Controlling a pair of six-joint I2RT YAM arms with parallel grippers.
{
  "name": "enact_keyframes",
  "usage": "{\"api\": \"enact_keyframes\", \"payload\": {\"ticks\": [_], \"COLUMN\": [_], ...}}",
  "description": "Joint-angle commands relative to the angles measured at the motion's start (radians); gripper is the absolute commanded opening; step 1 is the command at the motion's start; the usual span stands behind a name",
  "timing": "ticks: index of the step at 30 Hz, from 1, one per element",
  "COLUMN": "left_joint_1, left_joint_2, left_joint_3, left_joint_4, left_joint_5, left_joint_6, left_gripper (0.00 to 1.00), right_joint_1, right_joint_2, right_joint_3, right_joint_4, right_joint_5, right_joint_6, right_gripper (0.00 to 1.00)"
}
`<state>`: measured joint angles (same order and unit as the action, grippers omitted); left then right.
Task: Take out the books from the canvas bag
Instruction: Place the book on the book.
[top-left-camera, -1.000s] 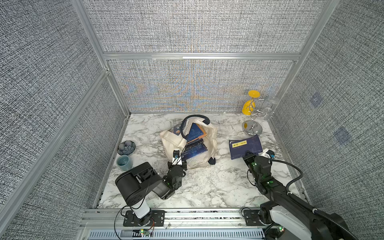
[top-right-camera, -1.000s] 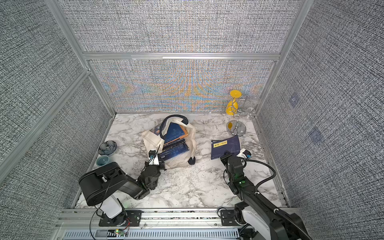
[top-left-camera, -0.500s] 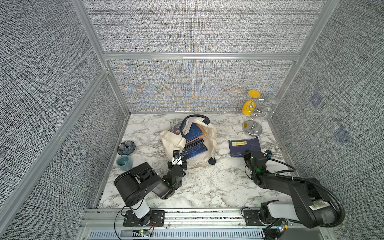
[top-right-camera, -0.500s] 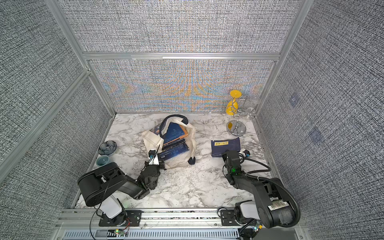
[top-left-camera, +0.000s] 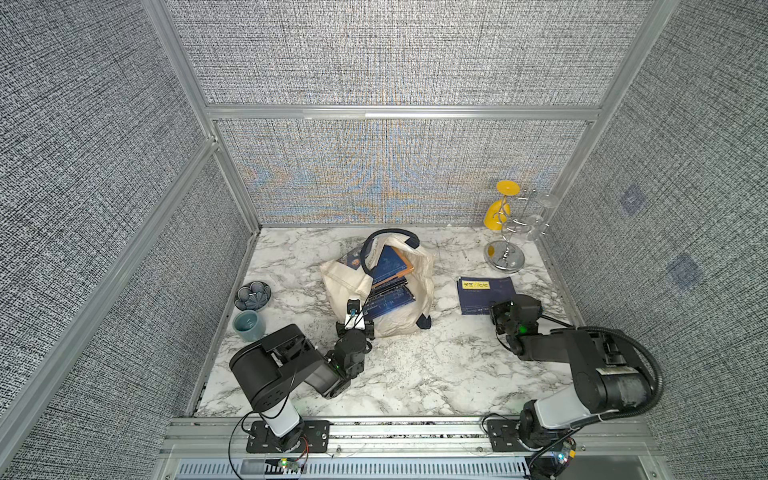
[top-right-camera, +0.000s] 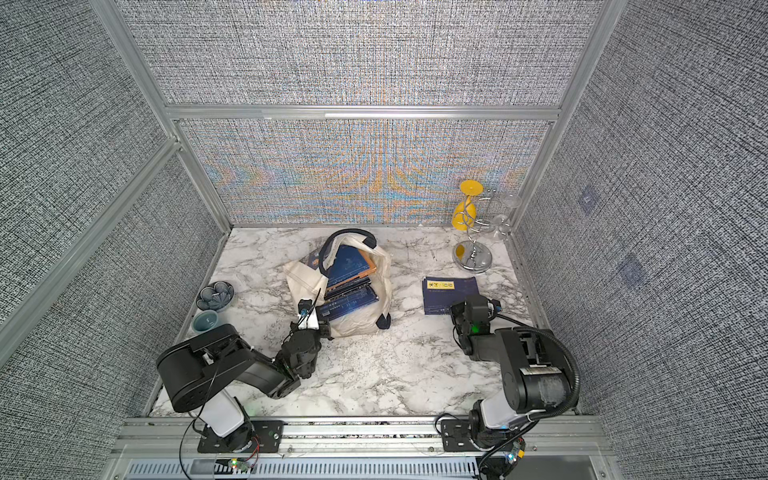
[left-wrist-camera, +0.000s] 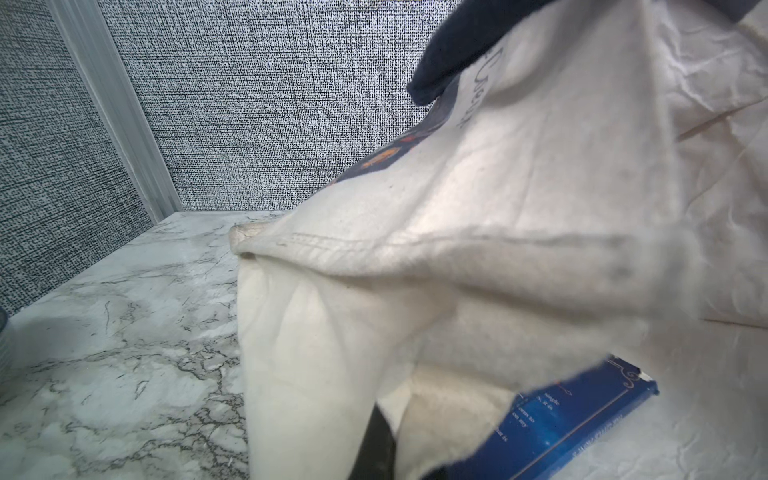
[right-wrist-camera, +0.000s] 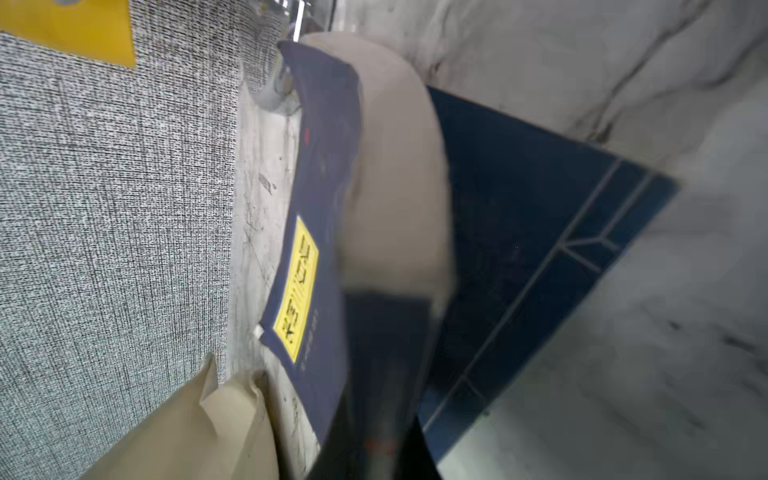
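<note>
The cream canvas bag (top-left-camera: 399, 320) (top-right-camera: 357, 322) lies open on the marble, with several dark blue books (top-left-camera: 388, 286) (top-right-camera: 349, 291) stacked in its mouth. My left gripper (top-left-camera: 355, 325) (top-right-camera: 309, 322) is shut on the bag's near corner. In the left wrist view the cloth (left-wrist-camera: 457, 249) folds over the dark finger (left-wrist-camera: 376, 440), and a blue book (left-wrist-camera: 561, 415) pokes out beneath. Another navy book with a yellow label (top-left-camera: 484, 294) (top-right-camera: 449, 294) lies over a second one to the right of the bag. My right gripper (top-left-camera: 500, 312) (top-right-camera: 459, 313) (right-wrist-camera: 382, 399) is shut on its near edge, and the label (right-wrist-camera: 301, 286) shows clearly.
A chrome glass rack with a yellow cup (top-left-camera: 505, 249) stands at the back right, close behind the loose books. A dark flower-shaped dish (top-left-camera: 252, 296) and a teal cup (top-left-camera: 248, 325) sit by the left wall. Textured panels wall in three sides.
The right arm has folded back, its elbow rising, and the labelled book has come down from a tilt onto another navy book, its held edge still bent up. The left arm and the bag have not moved.
</note>
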<state>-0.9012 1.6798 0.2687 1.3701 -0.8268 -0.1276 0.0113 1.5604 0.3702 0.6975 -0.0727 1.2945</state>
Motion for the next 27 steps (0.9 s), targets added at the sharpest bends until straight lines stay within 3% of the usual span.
{"api": "enact_keyframes", "payload": {"ticks": [1,5,10,14,20,27], "left_joint_1": [0.0,0.0,0.001,0.001,0.001,0.001], "left_joint_2": [-0.001,0.0,0.001,0.0,-0.003,-0.01], "left_joint_3": [0.001,0.003,0.004,0.004,-0.001,-0.005], "left_joint_4": [0.029,0.028,0.028,0.028,0.028,0.029], "left_joint_5": [0.002,0.001,0.002,0.002,0.002,-0.003], "left_joint_6": [0.007,0.009,0.008,0.01,0.008,0.004], "left_gripper": [0.0,0.0,0.0,0.0,0.0,0.0], "right_joint_1": [-0.011,-0.011,-0.011,-0.011,-0.014,-0.007], "right_joint_2": [0.04,0.013,-0.083,-0.113,-0.137,-0.37], "right_joint_3": [0.003,0.002,0.013,0.002,-0.001,0.002], "right_joint_4": [0.053,0.003,-0.179,-0.211,-0.247,-0.498], "right_joint_5": [-0.116,-0.104,-0.045,-0.02,-0.037,0.08], "right_joint_6": [0.008,-0.021,-0.07,-0.07,-0.07,-0.114], "right_gripper": [0.0,0.08,0.28,0.42,0.49,0.58]}}
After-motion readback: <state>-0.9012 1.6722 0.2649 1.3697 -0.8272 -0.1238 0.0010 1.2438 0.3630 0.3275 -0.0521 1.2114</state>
